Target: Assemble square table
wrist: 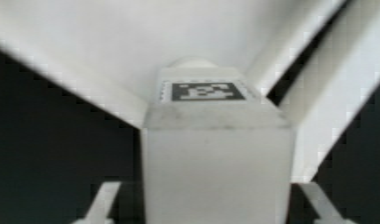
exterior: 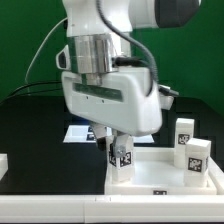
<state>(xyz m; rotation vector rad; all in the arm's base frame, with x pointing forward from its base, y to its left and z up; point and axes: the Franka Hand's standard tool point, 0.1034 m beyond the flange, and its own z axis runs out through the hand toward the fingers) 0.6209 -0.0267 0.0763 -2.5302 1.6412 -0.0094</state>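
Observation:
The white square tabletop [exterior: 165, 178] lies flat at the lower right of the exterior view. One white leg [exterior: 121, 168] with a tag stands upright at its near left corner. My gripper [exterior: 115, 150] is right over this leg, with its fingers down on either side of the top. In the wrist view the leg [wrist: 212, 150] fills the middle, with the tabletop [wrist: 98, 40] beyond it. My gripper [wrist: 208, 208] is closed on the leg, and both fingers [wrist: 105, 202] grip the leg's sides. Two more tagged legs [exterior: 194, 156] [exterior: 183, 130] stand at the tabletop's right side.
The marker board [exterior: 78, 131] lies on the black table behind the gripper. A white piece [exterior: 3, 165] shows at the left edge of the exterior view. A green wall is at the back.

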